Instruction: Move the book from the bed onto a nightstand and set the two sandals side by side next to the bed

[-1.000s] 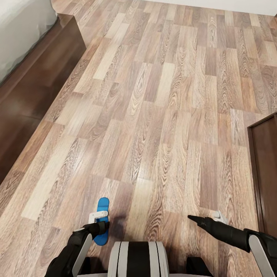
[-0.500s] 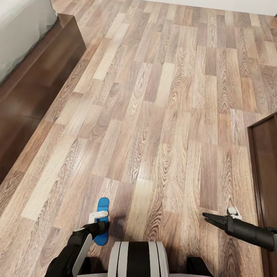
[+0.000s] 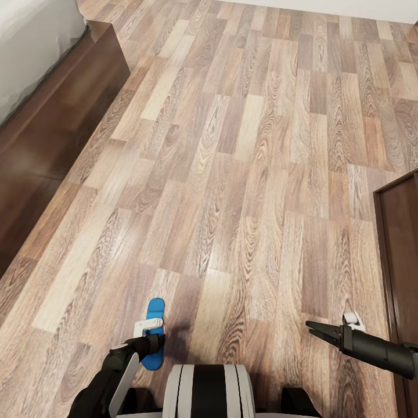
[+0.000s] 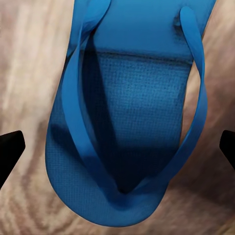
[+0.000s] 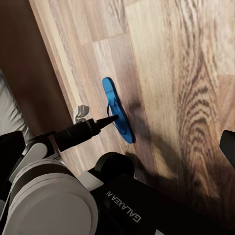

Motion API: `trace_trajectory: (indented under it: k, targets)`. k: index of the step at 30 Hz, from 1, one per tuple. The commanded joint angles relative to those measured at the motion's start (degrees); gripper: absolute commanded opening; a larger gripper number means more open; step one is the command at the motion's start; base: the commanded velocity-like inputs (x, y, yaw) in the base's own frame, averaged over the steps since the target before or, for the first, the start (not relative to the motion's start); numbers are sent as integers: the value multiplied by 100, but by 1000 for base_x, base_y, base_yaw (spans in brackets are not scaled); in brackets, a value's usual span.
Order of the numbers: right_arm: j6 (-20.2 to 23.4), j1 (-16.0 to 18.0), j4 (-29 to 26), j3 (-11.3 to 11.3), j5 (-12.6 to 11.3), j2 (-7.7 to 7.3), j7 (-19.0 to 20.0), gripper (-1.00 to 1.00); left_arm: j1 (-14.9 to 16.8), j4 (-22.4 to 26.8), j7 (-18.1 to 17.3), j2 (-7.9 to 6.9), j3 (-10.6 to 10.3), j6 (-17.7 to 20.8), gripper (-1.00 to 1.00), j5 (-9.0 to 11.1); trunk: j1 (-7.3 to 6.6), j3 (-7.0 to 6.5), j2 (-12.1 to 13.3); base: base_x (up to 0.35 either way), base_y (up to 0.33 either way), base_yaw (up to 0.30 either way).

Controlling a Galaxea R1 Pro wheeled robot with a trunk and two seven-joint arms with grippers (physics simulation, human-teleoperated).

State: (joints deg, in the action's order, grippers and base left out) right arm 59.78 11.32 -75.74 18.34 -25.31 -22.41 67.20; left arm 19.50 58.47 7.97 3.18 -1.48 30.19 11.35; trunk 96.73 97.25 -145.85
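Broadly: pale-and-brown wood-plank floor across the head view, with the large bed's dark brown wooden frame and off-white mattress along its left edge. Dark brown cabinet front at the right edge; cannot tell what piece of furniture it belongs to.

Down on the floor, close in front of the base and well apart from the bed frame: one bright blue flat flip-flop sandal, strap side up. Left hand poised right over it, spread wide, one black fingertip off each side of the sole and clear of it.

Probably very light, thin and bendy, so likely to flop if pinched at one end. Best taken across the middle of the sole, or by the straps near the toe post.

Left wrist view: textured footbed and the V of the straps, lost from the head camera. Right wrist view: the whole sandal seen at a slant from above, lying flat on the boards beside the dark frame.

Right hand out over bare floor, holding nothing; cannot tell how far apart its fingers stand.
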Motion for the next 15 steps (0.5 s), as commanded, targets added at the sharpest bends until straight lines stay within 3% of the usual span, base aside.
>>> trace_trajectory:
  k: [1, 2, 3, 15]
  targets:
    - [22, 2, 1, 3, 8, 0, 21, 100, 1, 7, 51, -2, -11, 22, 100, 60, -1, 3, -1, 0, 0, 0]
    - [22, 2, 1, 3, 8, 0, 21, 100, 1, 7, 51, -2, -11, 22, 100, 60, -1, 3, -1, 0, 0, 0]
    - [22, 2, 0, 3, 8, 0, 22, 100, 1, 7, 51, -2, -11, 22, -100, 60, -1, 3, -1, 0, 0, 0]
    - [22, 2, -2, 3, 8, 0, 23, 100, 1, 6, 63, -2, -11, 22, -100, 61, -1, 3, -1, 0, 0, 0]
